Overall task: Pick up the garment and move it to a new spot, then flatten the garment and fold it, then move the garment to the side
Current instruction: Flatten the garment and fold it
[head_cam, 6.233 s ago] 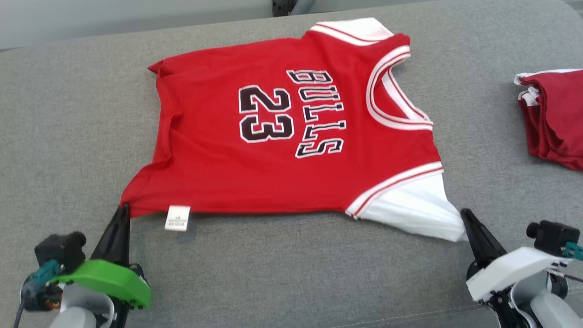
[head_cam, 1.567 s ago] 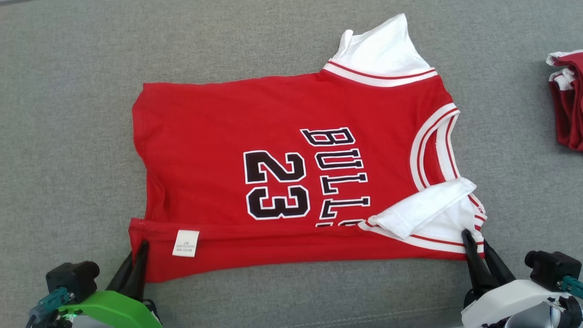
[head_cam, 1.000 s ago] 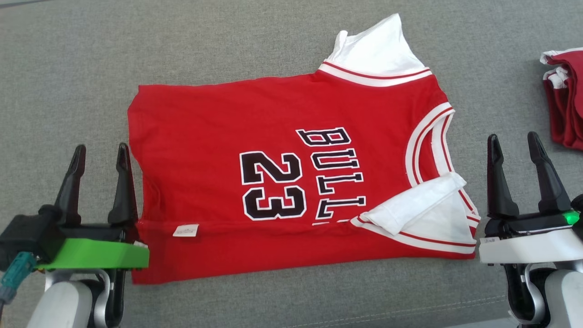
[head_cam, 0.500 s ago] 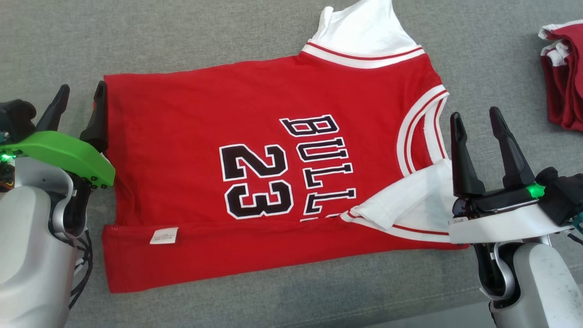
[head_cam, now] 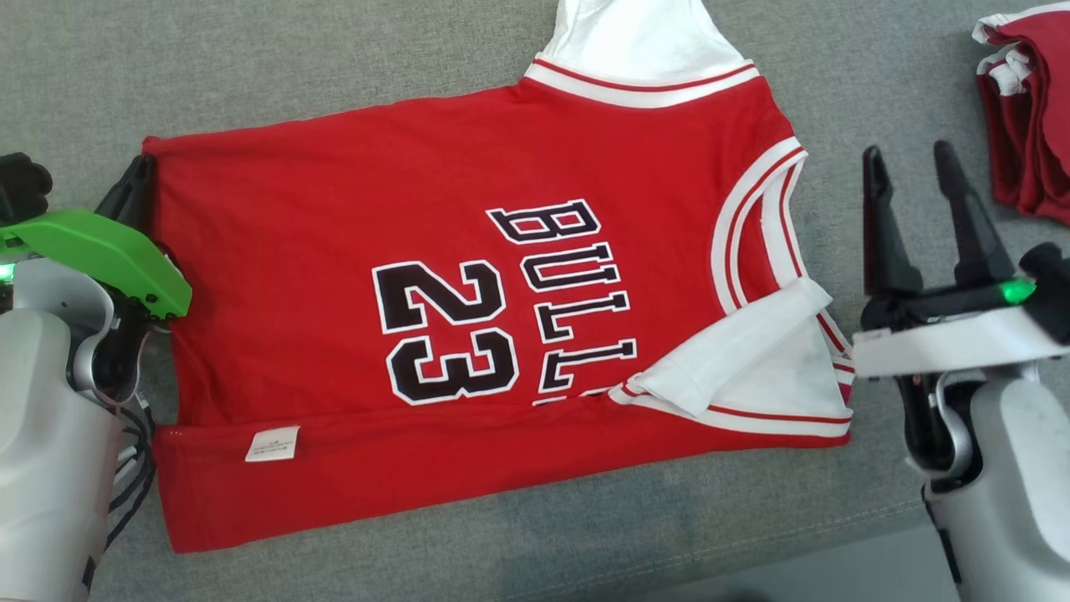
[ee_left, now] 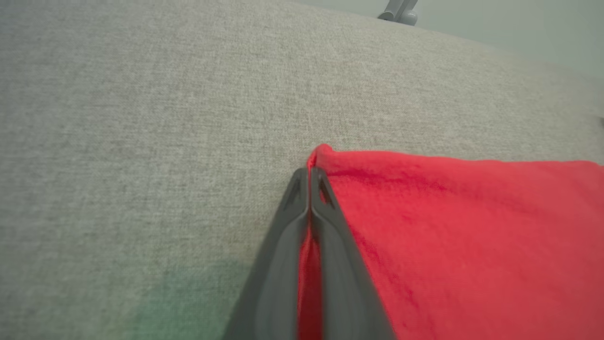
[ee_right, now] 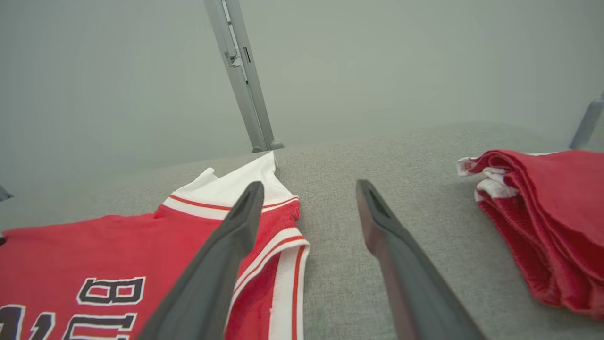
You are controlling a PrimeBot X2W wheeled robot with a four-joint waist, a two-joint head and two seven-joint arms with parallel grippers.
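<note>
Left gripper (ee_left: 310, 172): your left fingers (ee_left: 330, 236) are pressed together, with a corner of the red jersey (head_cam: 334, 251) pinched between them.
Right gripper (head_cam: 909, 159): your right fingers (ee_right: 212, 264) stand wide apart and hold nothing. Bare grey cushion (head_cam: 501, 552) shows between them.
Jersey: it lies flat on the cushion, spread between your two sets of fingers. It is print side up and reads "BULLS" and "23". Its striped neckline is just left of your right fingers.
Folded edge: the side nearest you is turned over in a long strip. A small white tag (head_cam: 272, 443) sits on it, back behind your left fingertips.
Near sleeve (head_cam: 736, 359): white, folded in over the red, just left of the base of your right fingers.
Far sleeve (head_cam: 644, 33): white, sticking out beyond both sets of fingertips.
Second pile (head_cam: 1024, 125): folded red and white clothes, right of your right fingers and apart from them.
</note>
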